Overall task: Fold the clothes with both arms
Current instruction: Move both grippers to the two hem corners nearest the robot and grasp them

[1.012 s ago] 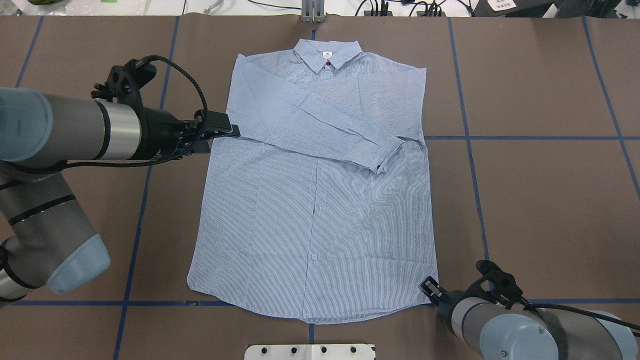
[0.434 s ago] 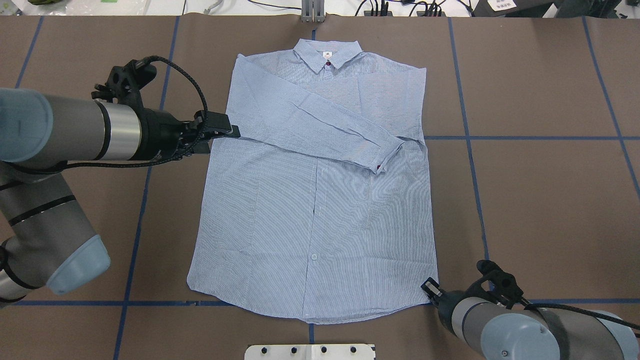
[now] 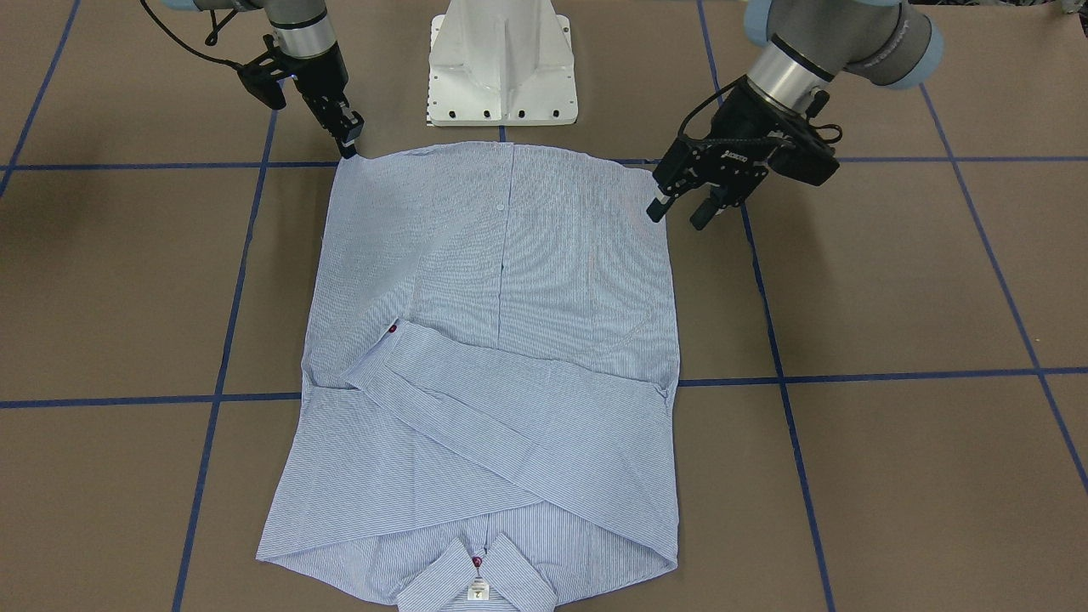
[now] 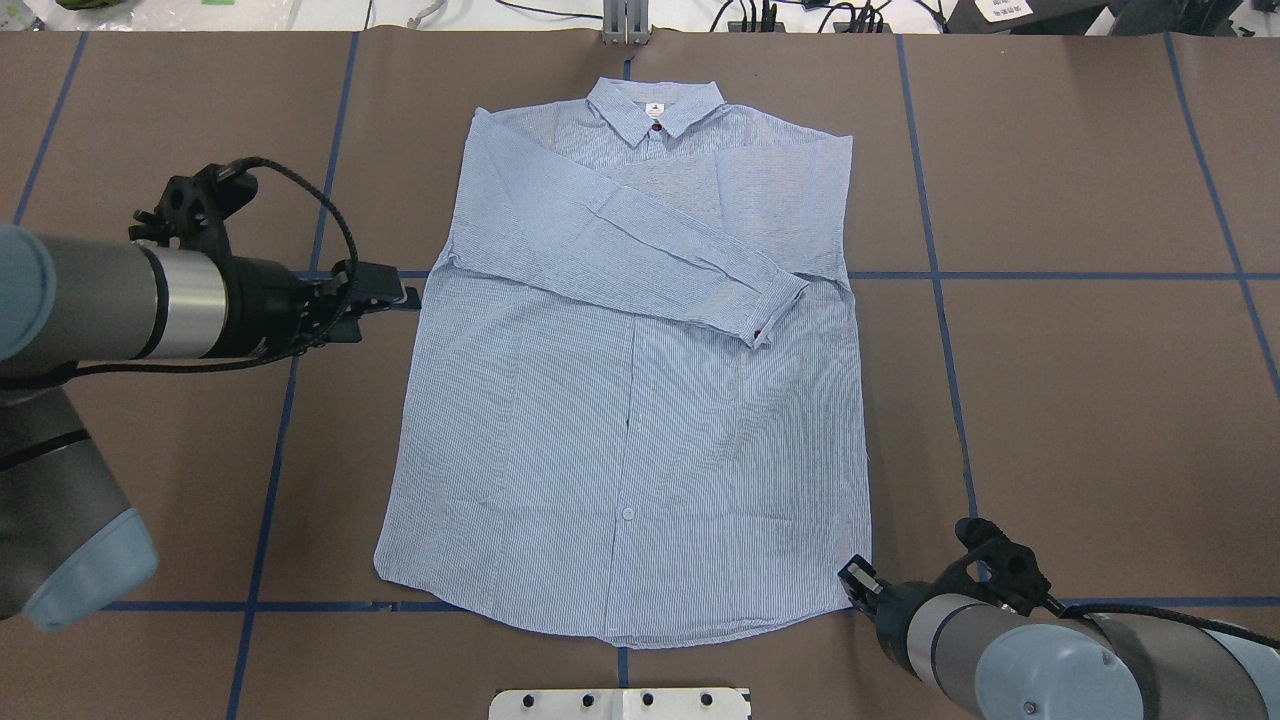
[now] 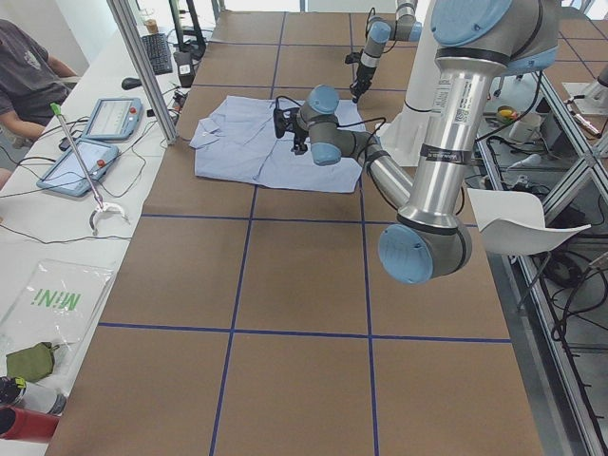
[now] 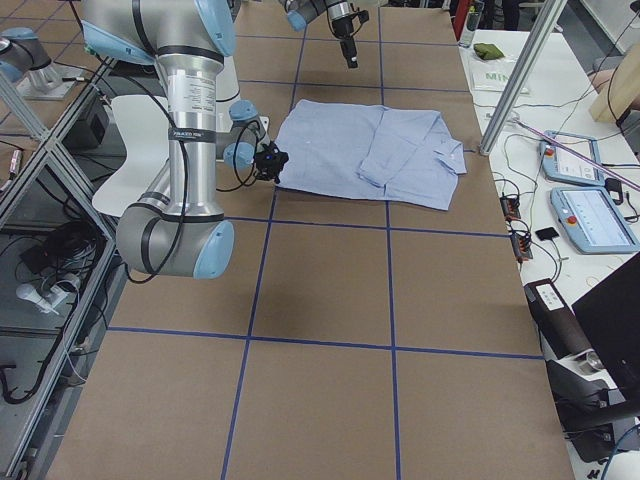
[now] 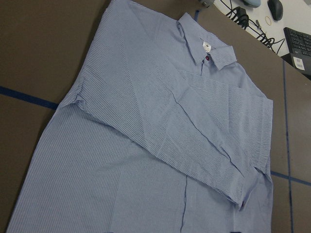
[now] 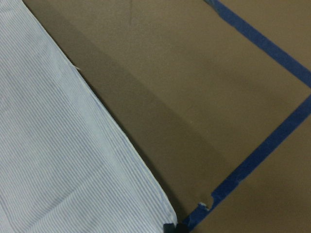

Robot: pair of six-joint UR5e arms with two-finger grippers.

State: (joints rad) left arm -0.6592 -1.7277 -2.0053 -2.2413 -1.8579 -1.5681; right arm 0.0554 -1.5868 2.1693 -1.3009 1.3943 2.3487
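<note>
Shirt lies just beside the left gripper (jaws apart); right gripper at hem corner, grip unclear.

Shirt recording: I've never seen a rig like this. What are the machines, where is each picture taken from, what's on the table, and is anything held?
The machines are a left arm and a right arm of one robot at a brown table, each ending in a two-finger gripper. One picture looks down from behind the robot, one faces it from across the table, two look along the table from its ends, and two come from cameras on the wrists. A striped shirt lies flat, front up, one sleeve folded across the chest. The left gripper is open beside the shirt's side edge, holding nothing. The right gripper is at a hem corner; whether it has pinched the cloth can't be told.
</note>
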